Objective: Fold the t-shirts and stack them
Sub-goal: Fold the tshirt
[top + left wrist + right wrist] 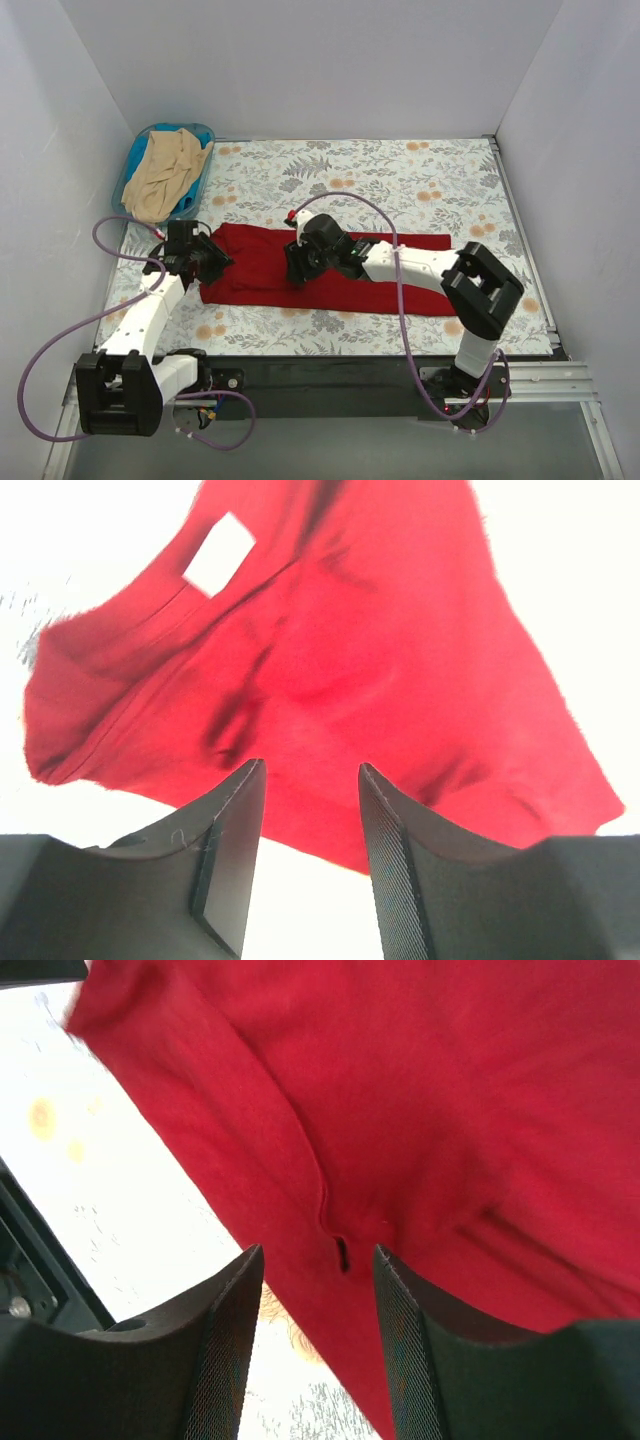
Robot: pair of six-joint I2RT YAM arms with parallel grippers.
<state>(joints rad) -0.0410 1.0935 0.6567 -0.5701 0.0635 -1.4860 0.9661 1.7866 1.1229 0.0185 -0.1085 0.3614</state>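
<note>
The dark red t-shirt [250, 268] lies folded lengthwise into a long strip across the middle of the table. In the left wrist view the shirt [380, 660] shows its collar end and white neck label [220, 553]. My left gripper [207, 262] is open over the shirt's left end, its jaws [310, 800] empty above the near edge. My right gripper [297, 263] is open over the shirt's middle, and its jaws [318, 1270] straddle a fold seam of the cloth [450, 1110] without holding it. The beige t-shirt [163, 172] lies crumpled in the blue basket.
The blue plastic basket [178, 127] stands at the far left corner of the floral tablecloth [400, 180]. White walls close in the left, back and right sides. The right arm's forearm [420, 265] lies over the shirt's right half.
</note>
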